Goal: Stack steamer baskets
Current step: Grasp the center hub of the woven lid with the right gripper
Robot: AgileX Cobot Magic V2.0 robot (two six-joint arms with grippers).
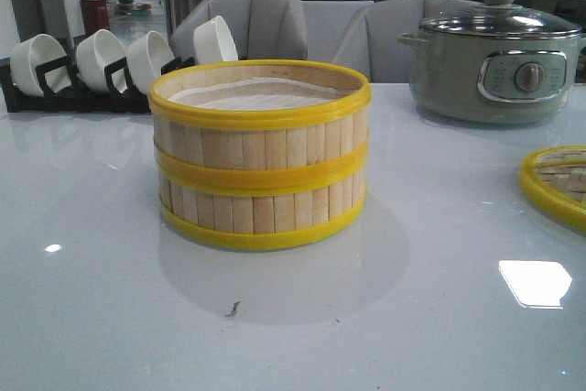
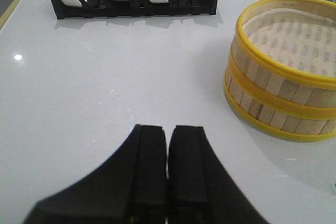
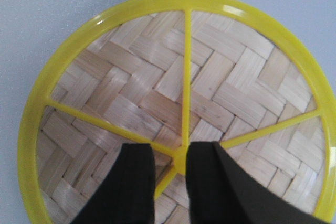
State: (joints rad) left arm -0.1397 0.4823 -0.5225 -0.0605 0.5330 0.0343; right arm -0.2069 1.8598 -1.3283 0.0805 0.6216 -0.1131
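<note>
We see the white desk (image 1: 92, 318) carrying two steamer baskets (image 1: 260, 157) stacked at its centre, the upper seated squarely on the lower. At two o'clock from them stands the grey-green pot (image 1: 494, 66); at ten o'clock, the bowl rack (image 1: 82, 89). At three o'clock lies the woven lid (image 3: 178, 93). The right gripper (image 3: 170, 169) hangs slightly spread over its hub; the left gripper (image 2: 168, 169) is pressed together, holding nothing.

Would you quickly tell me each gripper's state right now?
Left gripper: shut, holding nothing.
Right gripper: open, above the woven lid's hub.
</note>
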